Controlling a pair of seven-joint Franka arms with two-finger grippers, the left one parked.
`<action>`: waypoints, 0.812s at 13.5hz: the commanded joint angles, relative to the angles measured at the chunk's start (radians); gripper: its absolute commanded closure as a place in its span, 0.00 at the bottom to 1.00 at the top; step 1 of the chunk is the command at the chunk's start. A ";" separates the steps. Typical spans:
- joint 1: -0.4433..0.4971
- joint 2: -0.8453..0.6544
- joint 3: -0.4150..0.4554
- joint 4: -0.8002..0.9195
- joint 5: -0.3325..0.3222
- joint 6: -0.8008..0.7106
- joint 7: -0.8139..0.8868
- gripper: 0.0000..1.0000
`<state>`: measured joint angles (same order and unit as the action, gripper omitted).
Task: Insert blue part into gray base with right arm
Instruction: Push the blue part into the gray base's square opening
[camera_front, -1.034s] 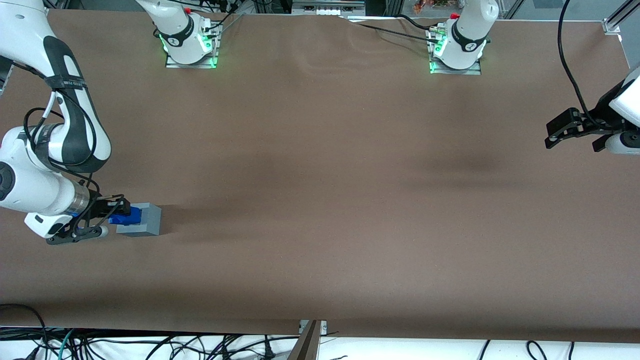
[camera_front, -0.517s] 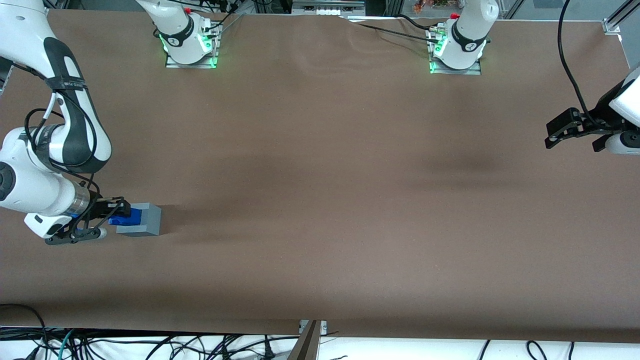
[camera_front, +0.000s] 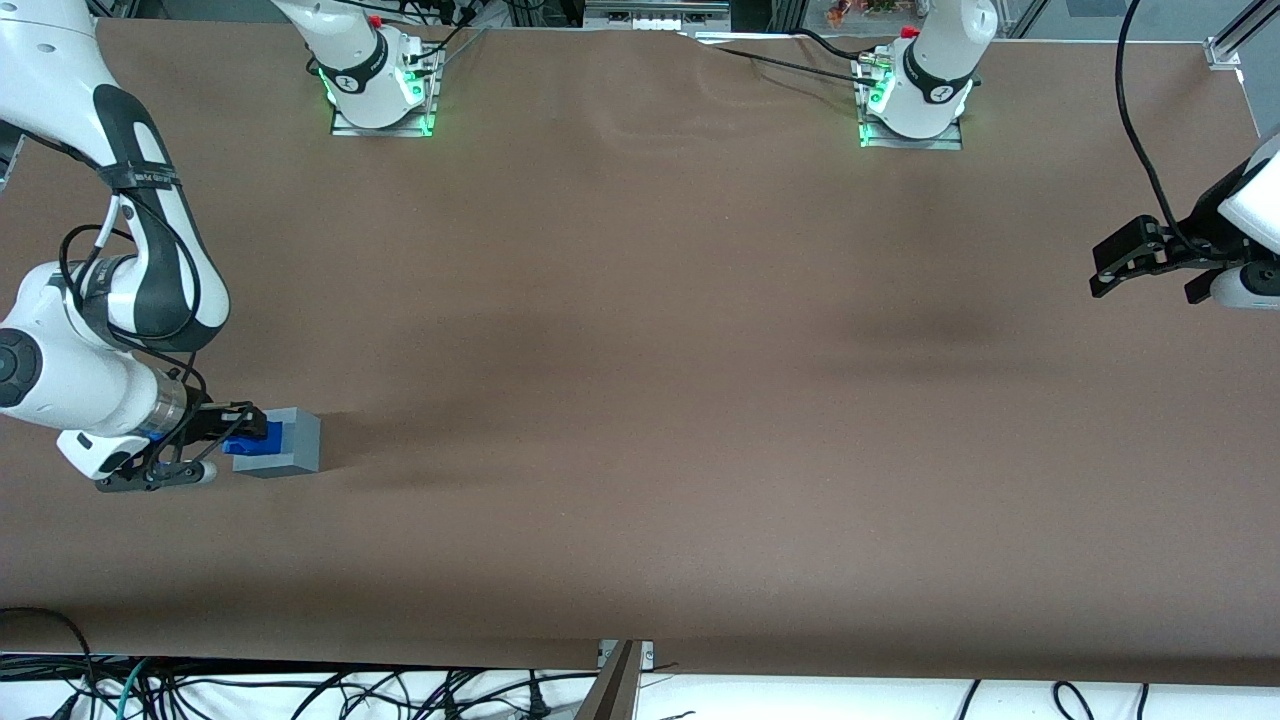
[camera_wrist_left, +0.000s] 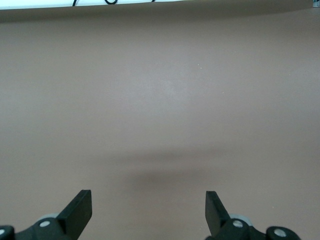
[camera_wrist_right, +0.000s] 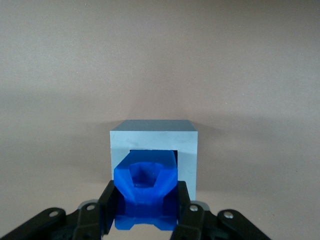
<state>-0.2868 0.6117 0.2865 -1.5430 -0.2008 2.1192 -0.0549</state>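
Brown bench (camera_front: 640, 400), wide and flat. Right arm (camera_front: 110, 300) bent low at the working arm's end. Gray base (camera_front: 290, 441) on the bench, recess facing the gripper (camera_wrist_right: 145, 212). Gripper closed on the blue part (camera_wrist_right: 145, 182), partly inside the base's recess.

The blue part (camera_wrist_right: 145, 192) is a bright, saturated blue with no pattern. The gray base (camera_wrist_right: 152, 142) is a pale gray with a light bluish tint, its top face a little darker. The tool (camera_front: 236, 437) holding the blue part is black, on a white right arm (camera_front: 70, 375) with black bands. The counter (camera_front: 640, 400) is plain matte brown with some darker shadow stains.
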 joint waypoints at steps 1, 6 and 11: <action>-0.005 -0.001 0.003 -0.011 0.015 0.035 0.013 0.02; -0.005 -0.038 0.011 -0.008 0.014 -0.005 0.006 0.01; -0.005 -0.156 0.072 0.001 0.015 -0.162 0.038 0.01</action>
<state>-0.2855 0.5294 0.3277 -1.5318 -0.1998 2.0267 -0.0386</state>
